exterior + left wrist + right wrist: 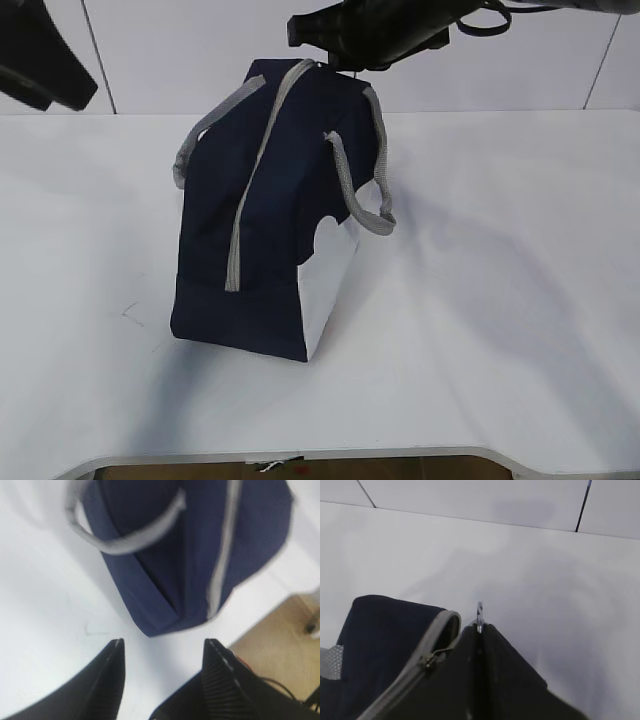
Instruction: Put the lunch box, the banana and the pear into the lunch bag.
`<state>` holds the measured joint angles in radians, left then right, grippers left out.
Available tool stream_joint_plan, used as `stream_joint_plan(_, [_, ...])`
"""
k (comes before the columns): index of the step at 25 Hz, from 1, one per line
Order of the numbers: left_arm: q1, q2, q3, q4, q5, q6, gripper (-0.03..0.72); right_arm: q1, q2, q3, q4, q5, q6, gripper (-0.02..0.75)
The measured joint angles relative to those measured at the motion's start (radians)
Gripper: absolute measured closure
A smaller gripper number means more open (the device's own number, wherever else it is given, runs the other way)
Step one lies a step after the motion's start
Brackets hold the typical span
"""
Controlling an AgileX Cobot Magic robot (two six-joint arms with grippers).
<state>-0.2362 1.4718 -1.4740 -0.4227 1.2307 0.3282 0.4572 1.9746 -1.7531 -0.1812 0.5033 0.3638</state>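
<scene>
My desk (500,330) is a plain white top, and its near edge curves in at both front corners. The one thing lying directly on it is the lunch bag (255,260), a navy fabric box resting on its base with a white lower panel on its right side. A grey zipper strip runs along its top and down its near face, and grey strap handles droop to either side. Just left of the bag's base, a faint small mark (131,314) shows on the surface.
</scene>
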Motion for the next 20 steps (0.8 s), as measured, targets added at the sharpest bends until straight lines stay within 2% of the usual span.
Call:
stream_joint_plan(6, [0.0, 0.165, -0.154, -0.022, 0.006, -0.073, 0.315, 0.0, 0.0, 0.0, 0.006, 0.009, -0.015, 0.721])
stream_joint_plan(15, [0.0, 0.331, -0.219, -0.172, 0.006, -0.034, 0.317, 0.0, 0.0, 0.0, 0.008, 0.011, -0.019, 0.721])
stream_joint_plan(20, [-0.043, 0.354, -0.219, -0.189, 0.004, 0.005, 0.318, 0.0, 0.0, 0.0, 0.008, 0.011, -0.019, 0.721])
